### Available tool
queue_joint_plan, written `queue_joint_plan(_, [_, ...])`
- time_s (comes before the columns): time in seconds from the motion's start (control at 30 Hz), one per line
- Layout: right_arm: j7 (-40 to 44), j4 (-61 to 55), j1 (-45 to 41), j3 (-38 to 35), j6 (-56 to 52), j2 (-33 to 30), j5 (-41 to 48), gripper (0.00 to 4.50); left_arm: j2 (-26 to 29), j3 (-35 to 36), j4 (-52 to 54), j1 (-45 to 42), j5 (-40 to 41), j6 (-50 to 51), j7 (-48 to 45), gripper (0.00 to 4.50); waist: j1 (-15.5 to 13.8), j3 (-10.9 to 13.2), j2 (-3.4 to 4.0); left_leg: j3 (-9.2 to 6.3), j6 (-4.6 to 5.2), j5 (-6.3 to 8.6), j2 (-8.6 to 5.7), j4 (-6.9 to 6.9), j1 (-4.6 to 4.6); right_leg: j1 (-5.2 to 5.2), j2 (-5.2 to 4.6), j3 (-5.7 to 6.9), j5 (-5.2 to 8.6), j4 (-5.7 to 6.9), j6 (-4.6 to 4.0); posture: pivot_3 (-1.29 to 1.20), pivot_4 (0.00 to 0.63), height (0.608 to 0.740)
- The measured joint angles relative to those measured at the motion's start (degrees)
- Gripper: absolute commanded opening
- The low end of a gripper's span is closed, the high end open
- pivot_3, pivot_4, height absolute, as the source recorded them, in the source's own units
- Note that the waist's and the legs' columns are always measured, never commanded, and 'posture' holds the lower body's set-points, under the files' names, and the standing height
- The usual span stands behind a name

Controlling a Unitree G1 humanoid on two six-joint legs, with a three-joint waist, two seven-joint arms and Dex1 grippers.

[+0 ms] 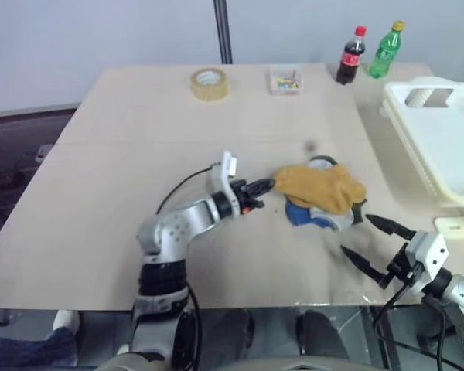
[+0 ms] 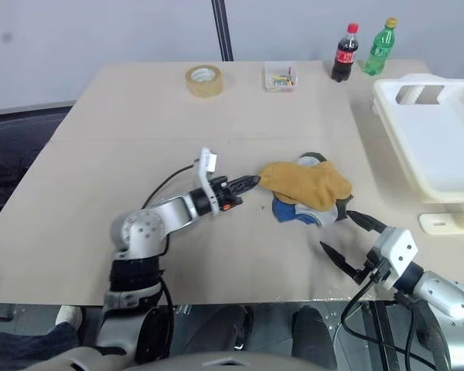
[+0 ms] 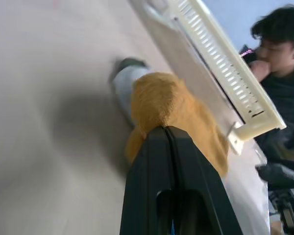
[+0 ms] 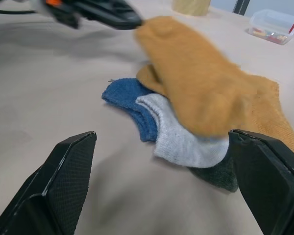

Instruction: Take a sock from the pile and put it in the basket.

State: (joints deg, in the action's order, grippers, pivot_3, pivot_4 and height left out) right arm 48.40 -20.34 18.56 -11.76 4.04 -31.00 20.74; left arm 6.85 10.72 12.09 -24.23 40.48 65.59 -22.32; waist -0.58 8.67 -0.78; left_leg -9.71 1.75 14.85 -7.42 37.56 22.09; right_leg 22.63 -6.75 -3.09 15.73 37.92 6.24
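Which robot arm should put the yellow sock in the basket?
Left: the left gripper is already shut on the sock. The right gripper is open, though nearer the basket.

L claw [image 1: 269,185] shut, arm reaching fwd-right, roughly level; R claw [image 1: 370,239] wide open, low.
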Motion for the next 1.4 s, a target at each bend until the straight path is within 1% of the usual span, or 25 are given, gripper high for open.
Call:
queue_joint_plan(0.07, [0.02, 0.16, -0.07, -0.07, 0.01, -0.13, 0.04, 4.50, 2.53, 1.24, 6.14, 5.07, 1.56, 2.49, 1.53, 0.05, -0.01, -0.01, 0.02, 0.02, 0.00, 0.00, 0.02, -0.04, -0.03, -0.01, 0.01, -0.04, 0.00, 0.01, 0.00, 0.00, 0.150, 0.740])
queue_joint_plan(0.13, [0.04, 0.29, -0.21, 0.02, 0.00, -0.18, 0.04, 4.50, 3.47, 2.97, 9.12, 8.00, 2.65, 4.02, 2.69, 0.05, -0.22, -0.01, 0.02, 0.02, 0.00, 0.00, 0.02, -0.04, -0.10, -0.03, 0.01, -0.03, 0.00, 0.01, -0.01, 0.00, 0.150, 0.740])
queue_joint_plan(0.23, [0.16, 0.39, -1.07, 0.21, -0.03, -0.24, 0.09, 4.50, 6.46, 4.32, 13.85, 12.61, 4.04, 5.33, 3.44, 0.05, -0.26, -0.02, 0.02, 0.03, 0.00, 0.01, 0.02, -0.05, -0.12, -0.07, 0.00, -0.03, 0.00, 0.01, -0.01, 0.00, 0.150, 0.740])
queue_joint_plan(0.3, [0.64, 0.51, -1.64, 0.31, -0.11, -0.37, 0.17, 4.50, 6.80, 7.66, 15.21, 14.93, 6.49, 7.56, 4.46, 0.05, -0.29, -0.02, 0.03, 0.01, 0.00, 0.01, 0.02, -0.05, -0.12, -0.07, 0.00, 0.00, 0.00, 0.01, -0.01, 0.00, 0.150, 0.740])
queue_joint_plan(0.4, [1.29, 0.69, -2.49, 0.73, -0.18, -0.73, 0.25, 4.50, 9.55, 8.44, 16.42, 16.75, 7.17, 8.18, 4.47, 0.05, -0.26, -0.02, 0.02, 0.00, -0.01, 0.01, 0.02, -0.06, -0.13, -0.07, 0.01, 0.01, 0.00, 0.01, -0.01, 0.00, 0.150, 0.740])
queue_joint_plan(0.47, [2.27, 1.32, -3.83, 1.29, -0.46, -1.35, 0.80, 4.50, 16.19, 10.56, 18.44, 21.04, 8.53, 8.79, 2.07, 0.05, -0.02, -0.04, 0.05, 0.06, -0.02, 0.02, 0.05, -0.16, -0.17, -0.06, 0.03, -0.06, 0.01, -0.02, -0.02, 0.00, 0.150, 0.740])
queue_joint_plan(0.5, [2.33, 1.34, -3.89, 1.32, -0.53, -1.41, 0.82, 4.50, 16.56, 10.84, 18.54, 21.39, 8.57, 8.79, 1.83, 0.05, -0.06, -0.04, 0.06, 0.06, -0.01, 0.02, 0.04, -0.16, -0.17, -0.06, 0.01, -0.06, 0.01, -0.01, -0.02, 0.00, 0.150, 0.740])
queue_joint_plan(0.53, [2.61, 1.44, -4.72, 1.77, -1.20, -1.56, 1.07, 4.50, 19.87, 12.08, 19.14, 24.24, 8.87, 8.35, 0.14, 0.05, -0.07, -0.04, 0.06, 0.06, -0.02, 0.02, 0.05, -0.17, -0.17, -0.05, 0.03, -0.06, 0.01, -0.02, -0.03, 0.00, 0.150, 0.740])
queue_joint_plan(0.73, [3.72, 1.68, -5.33, 2.00, -1.46, -2.38, 1.86, 4.50, 26.57, 16.82, 19.39, 31.97, 9.22, 5.47, -3.31, 0.05, -0.37, -0.04, 0.07, 0.06, -0.01, 0.04, 0.05, -0.22, -0.16, -0.06, -0.01, -0.04, 0.02, -0.06, -0.03, 0.00, 0.150, 0.740])
queue_joint_plan(0.93, [4.02, 1.69, -5.51, 2.37, -2.02, -2.46, 2.07, 4.50, 26.79, 18.04, 18.16, 32.22, 8.72, 0.86, -3.78, 0.05, -0.25, -0.04, 0.07, 0.05, -0.02, 0.05, 0.05, -0.25, -0.16, -0.06, -0.02, -0.03, 0.02, -0.07, -0.03, 0.00, 0.150, 0.740])
queue_joint_plan(1.03, [4.17, 2.11, -6.37, 2.69, -2.56, -2.46, 2.07, 4.50, 25.06, 17.90, 18.14, 31.43, 8.85, -1.28, -3.31, 0.05, -0.21, -0.04, 0.07, 0.07, -0.03, 0.05, 0.05, -0.25, -0.17, -0.06, -0.02, -0.05, 0.01, -0.08, -0.03, 0.00, 0.150, 0.740])
queue_joint_plan(1.07, [4.17, 2.27, -6.68, 2.74, -2.60, -2.46, 2.07, 4.50, 24.50, 17.82, 18.14, 31.17, 9.11, -1.56, -3.08, 0.29, -0.22, -0.04, 0.07, 0.07, -0.03, 0.05, 0.05, -0.25, -0.17, -0.06, -0.02, -0.04, 0.01, -0.07, -0.03, 0.00, 0.150, 0.740])
queue_joint_plan(1.13, [4.18, 2.32, -7.01, 2.81, -2.62, -2.46, 2.07, 4.50, 23.41, 17.73, 18.14, 31.21, 9.77, -2.00, -2.64, 0.93, -0.21, -0.04, 0.07, 0.06, -0.03, 0.05, 0.05, -0.26, -0.16, -0.05, -0.02, -0.04, 0.01, -0.07, -0.03, 0.00, 0.150, 0.740])
queue_joint_plan(1.17, [4.19, 2.38, -7.10, 2.83, -2.62, -2.46, 2.06, 4.50, 23.13, 17.49, 18.19, 31.33, 10.58, -2.01, -2.71, 1.37, -0.22, -0.04, 0.07, 0.05, -0.03, 0.05, 0.05, -0.26, -0.16, -0.04, -0.02, -0.04, 0.02, -0.08, -0.04, 0.00, 0.150, 0.740])
queue_joint_plan(1.2, [4.19, 2.40, -7.17, 2.84, -2.62, -2.46, 2.07, 4.50, 23.21, 17.05, 18.45, 31.89, 11.55, -2.01, -3.16, 1.91, -0.21, -0.04, 0.07, 0.05, -0.03, 0.05, 0.05, -0.26, -0.16, -0.04, -0.02, -0.04, 0.02, -0.08, -0.04, 0.00, 0.150, 0.740])
queue_joint_plan(1.23, [4.20, 2.42, -7.16, 2.84, -2.62, -2.46, 2.07, 4.50, 23.28, 16.73, 18.67, 32.31, 11.84, -1.98, -3.49, 2.33, -0.20, -0.04, 0.07, 0.06, -0.03, 0.06, 0.05, -0.26, -0.16, -0.05, -0.02, -0.05, 0.01, -0.09, -0.03, 0.00, 0.150, 0.740])
queue_joint_plan(1.27, [4.21, 2.47, -7.16, 2.86, -2.63, -2.46, 2.07, 4.50, 23.84, 16.24, 18.89, 33.29, 13.33, -1.70, -4.34, 2.63, -0.18, -0.04, 0.07, 0.07, -0.03, 0.06, 0.05, -0.27, -0.16, -0.05, -0.02, -0.06, 0.01, -0.09, -0.03, 0.00, 0.150, 0.740])
queue_joint_plan(1.4, [4.23, 2.54, -7.18, 2.86, -2.65, -2.46, 2.09, 4.50, 26.19, 16.28, 18.86, 34.70, 14.06, -1.48, -5.57, 2.63, -0.20, -0.04, 0.07, 0.05, -0.03, 0.06, 0.07, -0.28, -0.18, -0.04, 0.01, -0.04, 0.02, -0.08, -0.04, 0.00, 0.150, 0.740])
